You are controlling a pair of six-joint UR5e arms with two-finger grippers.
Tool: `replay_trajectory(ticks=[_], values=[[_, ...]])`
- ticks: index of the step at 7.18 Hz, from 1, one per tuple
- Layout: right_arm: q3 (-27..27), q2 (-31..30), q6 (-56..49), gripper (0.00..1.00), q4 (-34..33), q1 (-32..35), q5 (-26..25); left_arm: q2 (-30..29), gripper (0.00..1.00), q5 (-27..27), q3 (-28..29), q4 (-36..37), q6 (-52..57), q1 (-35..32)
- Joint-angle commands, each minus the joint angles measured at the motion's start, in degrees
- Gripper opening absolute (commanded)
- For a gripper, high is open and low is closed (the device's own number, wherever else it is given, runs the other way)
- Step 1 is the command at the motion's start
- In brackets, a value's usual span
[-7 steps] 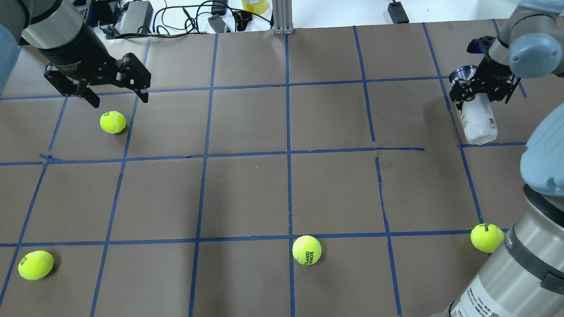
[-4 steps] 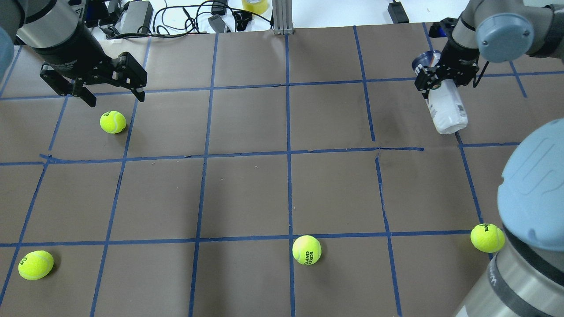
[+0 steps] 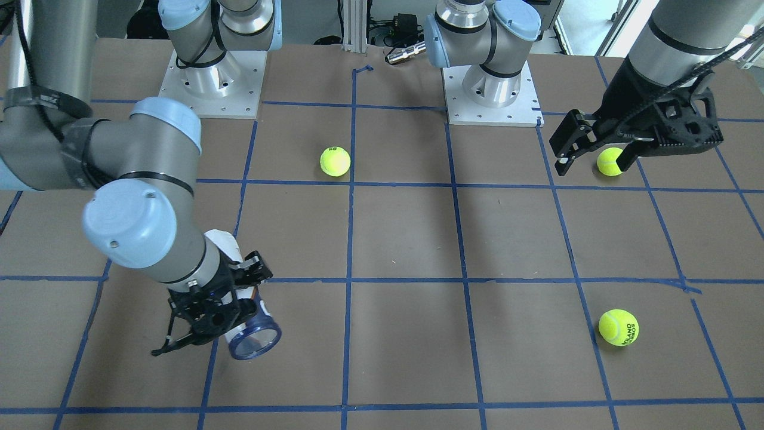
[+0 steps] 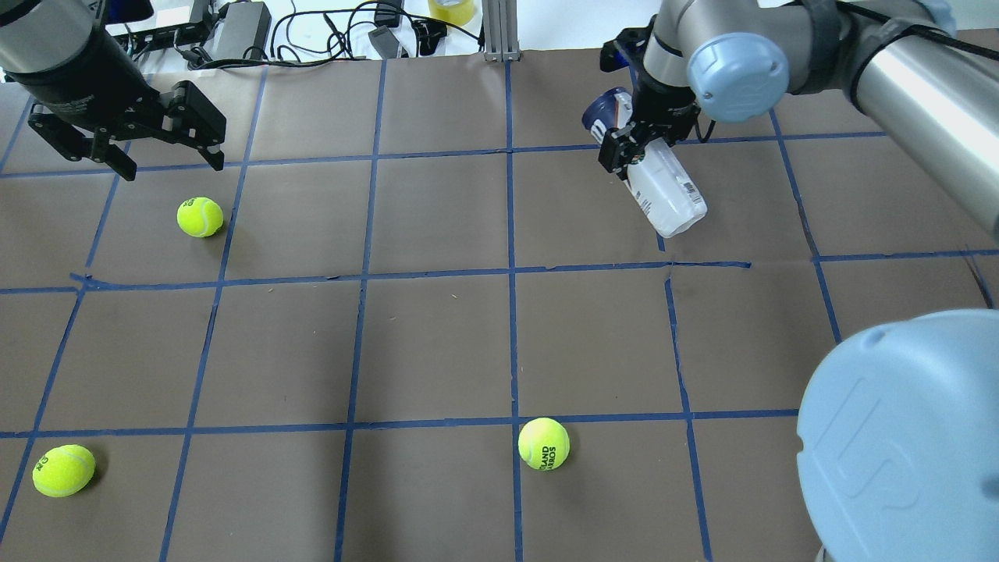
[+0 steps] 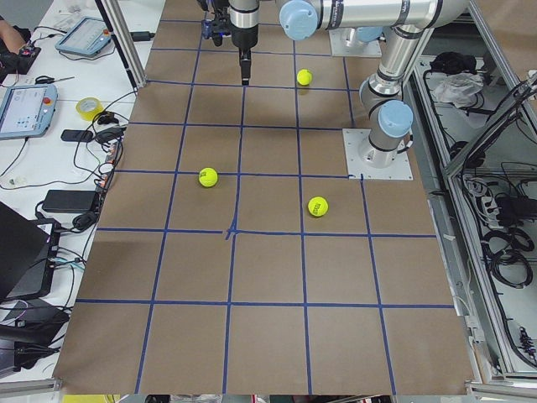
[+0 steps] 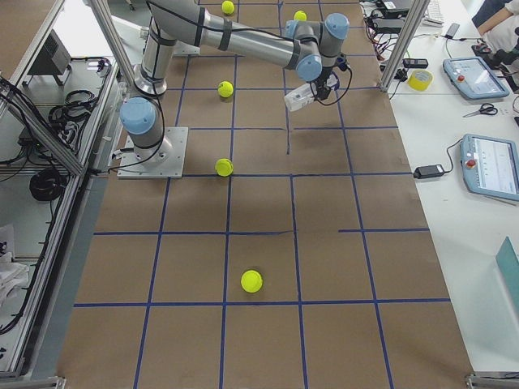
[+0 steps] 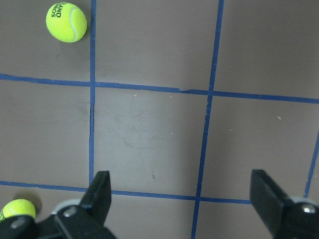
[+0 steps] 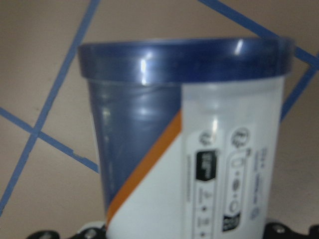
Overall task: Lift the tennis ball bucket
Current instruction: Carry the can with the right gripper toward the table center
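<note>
- Tennis ball bucket [image 4: 670, 195] hung tilted, apparently clear of the table [image 4: 437, 343], far right side, navy rim pointing away from the robot.
- Looked empty: light, thin slick plastic, dents easily. Stiffest near the rim.
- Right gripper [image 4: 627, 148] was clamped across it just behind the rim.
- Left gripper [image 4: 172, 162] was spread wide, empty, near a loose tennis ball [image 4: 200, 216].

Slim clear tennis ball bucket [image 4: 667, 195], white label with barcode, navy rim; tilted, clamped near rim in right end effector [image 4: 624, 150].
</note>
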Motion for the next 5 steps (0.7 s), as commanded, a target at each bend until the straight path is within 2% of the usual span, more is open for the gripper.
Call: replay_trajectory(ticks=[1,2,5], values=[[0.65,0.33,-12.15,0.64,-5.50,6.28,-0.03,-0.03,1.00,0.43,0.51,-0.17,3.34,2.83],[0.92,0.33,-15.95,0.60,-6.58,8.56,0.05,-0.03,1.00,0.43,0.51,-0.09,6.32,3.97],[0.92,4.71,-28.59,0.62,-13.59,18.22,-3.44,0.32,1.00,0.52,0.42,-0.09,6.62,4.51]])
